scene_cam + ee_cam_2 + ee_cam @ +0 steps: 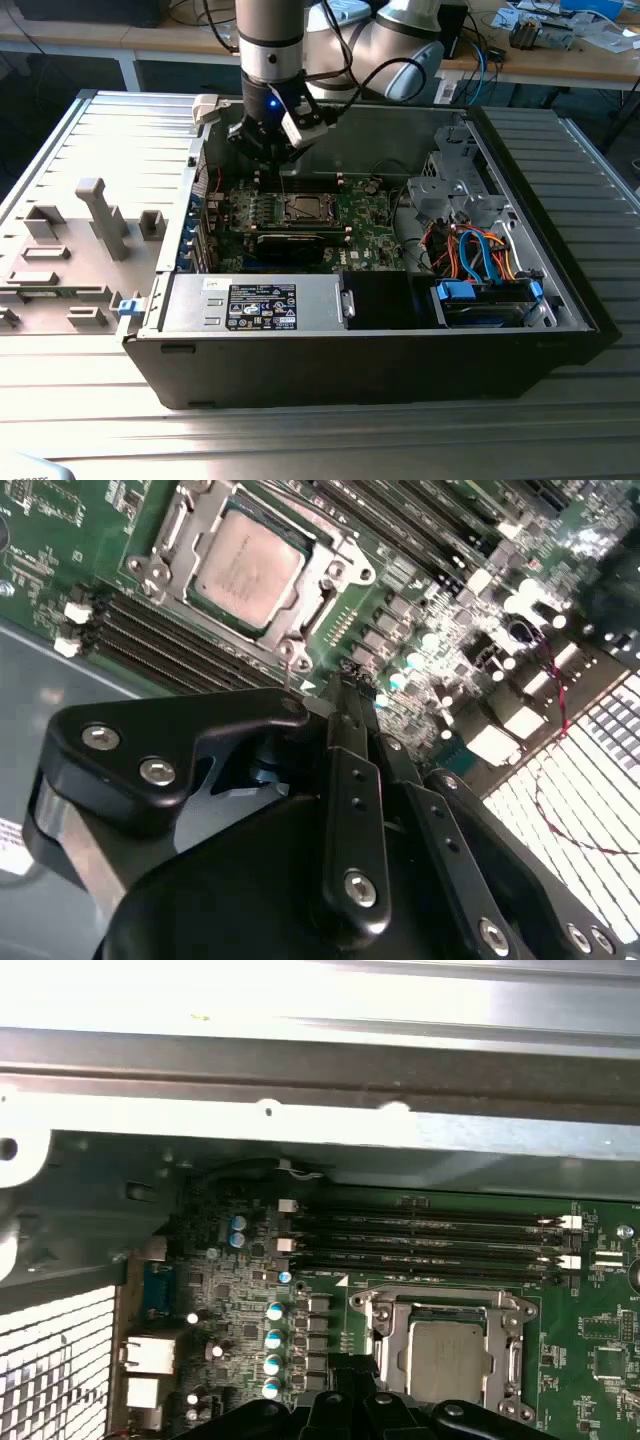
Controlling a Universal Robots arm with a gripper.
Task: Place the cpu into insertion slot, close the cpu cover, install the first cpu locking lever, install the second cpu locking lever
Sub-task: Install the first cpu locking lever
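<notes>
**CPU seated in socket; arm hanging over the board**

The cpu (pixel 245 568) is showing as a small flat square with a pale silvery-grey metal top, sitting level inside the insertion slot (pixel 330 585) on the green motherboard (pixel 60 540). In both wrist views a silver metal frame, the cpu cover (pixel 185 520), is lying around the chip, whose top is showing through the square window. Whether the levers are latched cannot be told.

The open computer case (pixel 400 370) is lying on its side on the ribbed metal tabletop (pixel 110 120). Inside it the motherboard is sitting toward the exterior view's left, a power supply (pixel 255 300) is lying along the near wall, and a drive cage (pixel 455 195) with blue and orange cables (pixel 480 250) is occupying the exterior view's right.

The gripper (pixel 330 685) is hanging just above the board near the socket, beside the dark memory slots (pixel 160 635). Its fingers (pixel 350 740) are pressing together and holding nothing.
</notes>
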